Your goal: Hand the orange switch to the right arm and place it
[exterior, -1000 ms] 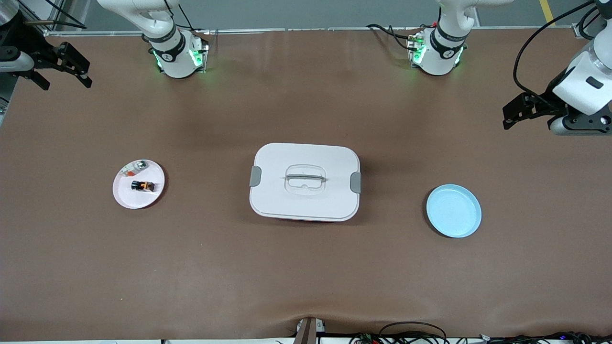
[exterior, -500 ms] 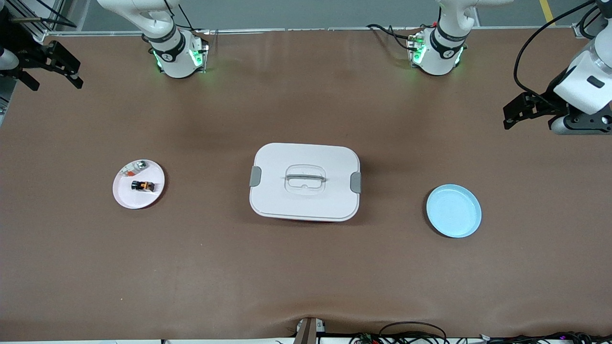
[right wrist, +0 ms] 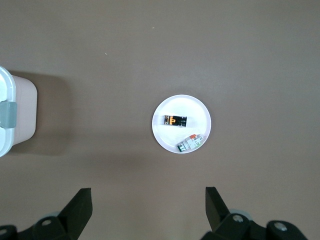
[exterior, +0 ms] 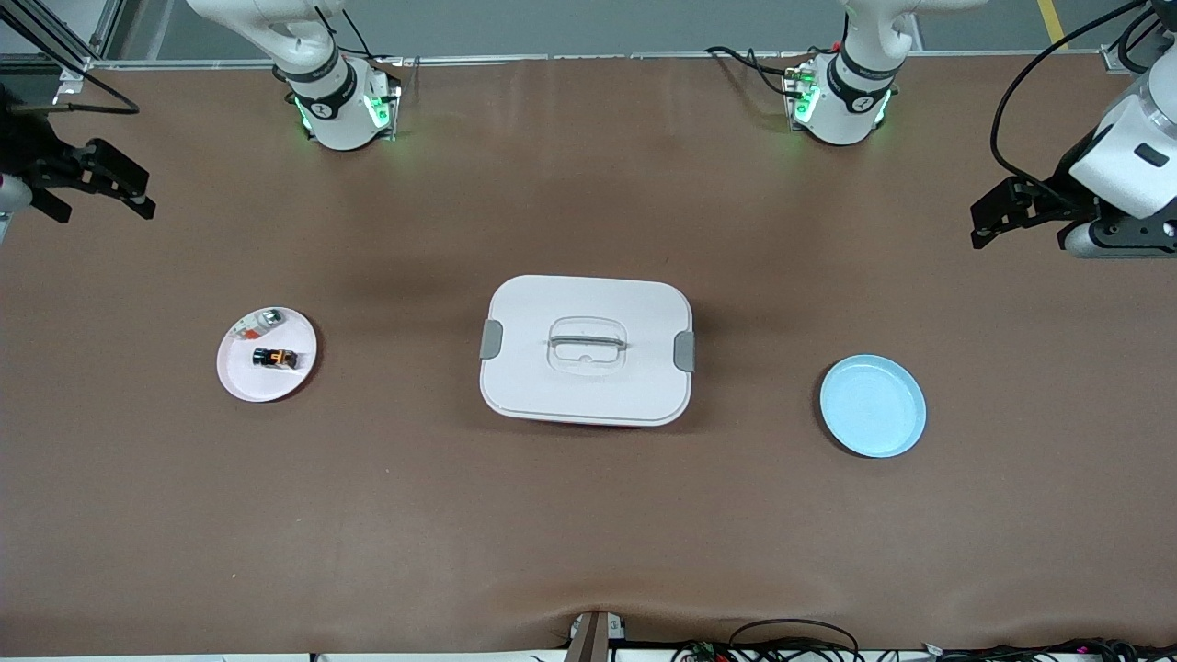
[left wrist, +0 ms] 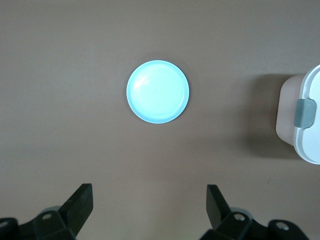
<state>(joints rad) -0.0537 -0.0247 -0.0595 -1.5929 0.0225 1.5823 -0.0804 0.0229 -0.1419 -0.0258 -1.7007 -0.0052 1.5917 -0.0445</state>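
The orange switch (exterior: 275, 357), a tiny black block with an orange middle, lies on a small pale pink plate (exterior: 246, 382) toward the right arm's end of the table. The right wrist view shows the switch (right wrist: 176, 120) on that plate (right wrist: 165, 136) from above. My right gripper (exterior: 99, 204) hangs open and empty over the table's edge at that end, apart from the plate. At the other end of the table, my left gripper (exterior: 980, 230) also hangs open with nothing in it. In their wrist views, the right gripper (right wrist: 148, 195) and left gripper (left wrist: 149, 192) show only bare table between the fingers.
A small silvery-clear item (exterior: 262, 321) shares the pink plate with the switch. A white lidded box (exterior: 587, 349) with grey latches stands mid-table. An empty light blue plate (exterior: 873, 405) lies toward the left arm's end and appears in the left wrist view (left wrist: 158, 91).
The right gripper has shifted over the table's end, lower in the front view. The left gripper has not moved. The switch and plates have not moved.
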